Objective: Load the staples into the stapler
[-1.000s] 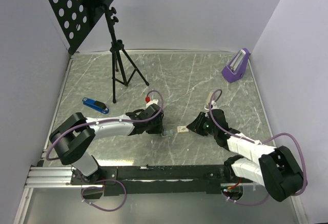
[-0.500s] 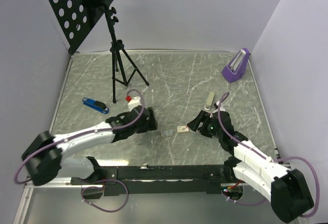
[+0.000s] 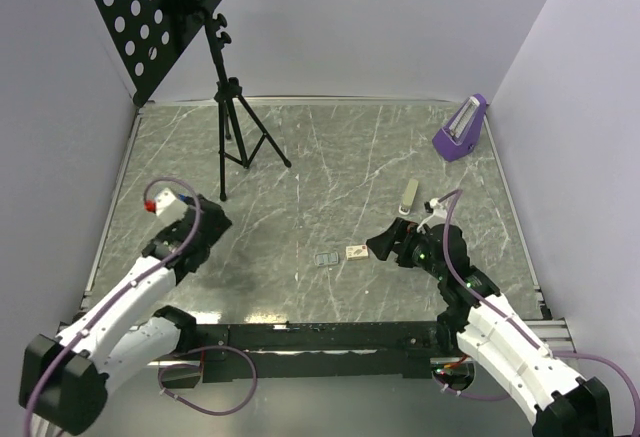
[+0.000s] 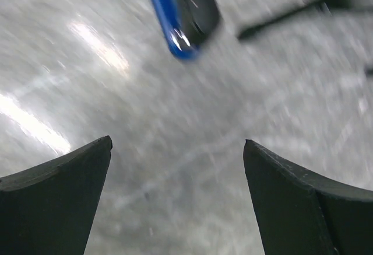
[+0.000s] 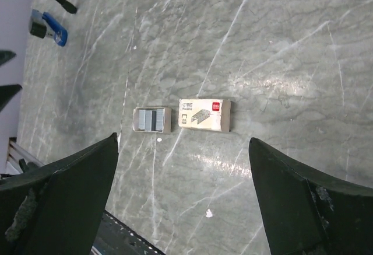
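The staple box [image 5: 204, 116], pale with reddish print at 1 corner, lies flat on the grey marbled worktop [image 5: 280, 27], and the grey tray [image 5: 152, 119] lies flat just beside it with a narrow gap between them, so the 2 do not touch. In the top view the pair sits in the near middle of the worktop, between the 2 arms, with the tray on the left arm's side of the box. The right end effector [image 3: 381, 246] hovers near the box on its right side; its 2 fingers [image 5: 70, 185] are spread wide and hold nothing, and the wrist view frames box and tray between them. The blue stapler [image 5: 49, 27] lies flat well apart from the staples, toward the left side of the worktop. The left end effector [image 4: 175, 202] is above the worktop near it, fingers apart and empty, with the stapler's blue and black end at the top of its blurred wrist view. Farther back stand a black perforated music stand [image 3: 160, 7] on a tripod at the left rear and a purple wedge-shaped object [image 3: 460, 129] at the right rear, and a small pale slim object [image 3: 408, 193] lies near the right arm.
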Robot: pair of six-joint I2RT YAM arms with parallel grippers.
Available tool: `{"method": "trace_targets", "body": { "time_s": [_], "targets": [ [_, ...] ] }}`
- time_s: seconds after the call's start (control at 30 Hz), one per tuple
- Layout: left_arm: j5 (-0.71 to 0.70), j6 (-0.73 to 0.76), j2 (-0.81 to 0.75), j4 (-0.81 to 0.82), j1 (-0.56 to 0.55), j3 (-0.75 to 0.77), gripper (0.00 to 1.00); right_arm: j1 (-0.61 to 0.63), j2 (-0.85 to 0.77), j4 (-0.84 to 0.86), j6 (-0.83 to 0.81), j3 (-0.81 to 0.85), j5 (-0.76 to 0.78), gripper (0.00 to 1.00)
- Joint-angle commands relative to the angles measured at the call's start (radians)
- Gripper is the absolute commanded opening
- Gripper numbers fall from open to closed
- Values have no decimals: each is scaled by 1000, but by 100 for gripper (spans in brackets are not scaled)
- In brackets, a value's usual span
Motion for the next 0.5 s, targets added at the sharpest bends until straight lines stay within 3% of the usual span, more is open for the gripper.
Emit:
{"method": "trace_targets", "body": {
  "time_s": [0.0,0.1,0.47],
  "targets": [
    [85,92,109,124,203,34,99,1,0,22,-68,43,-23,100],
    [133,109,244,149,309,98,99,1,25,32,-100,58,-39,100],
    [90,121,511,178,346,319,96,1,158,141,-163,97,-123,100]
  ]
}}
